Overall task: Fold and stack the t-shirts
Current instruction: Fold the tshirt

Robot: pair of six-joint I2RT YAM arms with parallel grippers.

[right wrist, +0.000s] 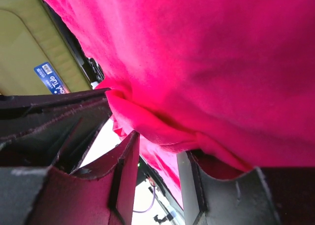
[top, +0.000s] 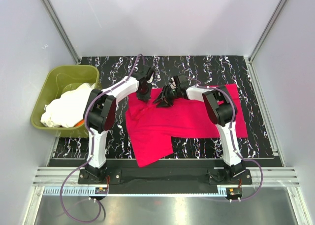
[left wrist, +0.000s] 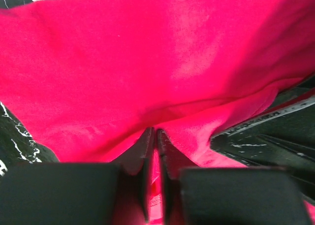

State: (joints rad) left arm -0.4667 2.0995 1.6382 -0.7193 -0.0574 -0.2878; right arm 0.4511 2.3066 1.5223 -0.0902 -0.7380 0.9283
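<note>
The crimson-red t-shirt (top: 187, 119) lies partly spread on the black marbled table (top: 197, 67), with a flap hanging toward the near edge. My left gripper (top: 144, 89) is at the shirt's far left edge. In the left wrist view it (left wrist: 156, 131) is shut on a fold of the red cloth (left wrist: 147, 62). My right gripper (top: 165, 98) is just right of it at the far edge. In the right wrist view its jaws (right wrist: 160, 144) stand apart, with a bunched fold of red cloth (right wrist: 221, 62) lying across the fingertips. White t-shirts (top: 69, 104) are heaped in the tub.
The olive-green plastic tub (top: 42, 104) stands at the left edge of the table; it also shows in the right wrist view (right wrist: 29, 52). White walls with metal frame posts enclose the back and sides. Both arm bases sit on the rail at the near edge.
</note>
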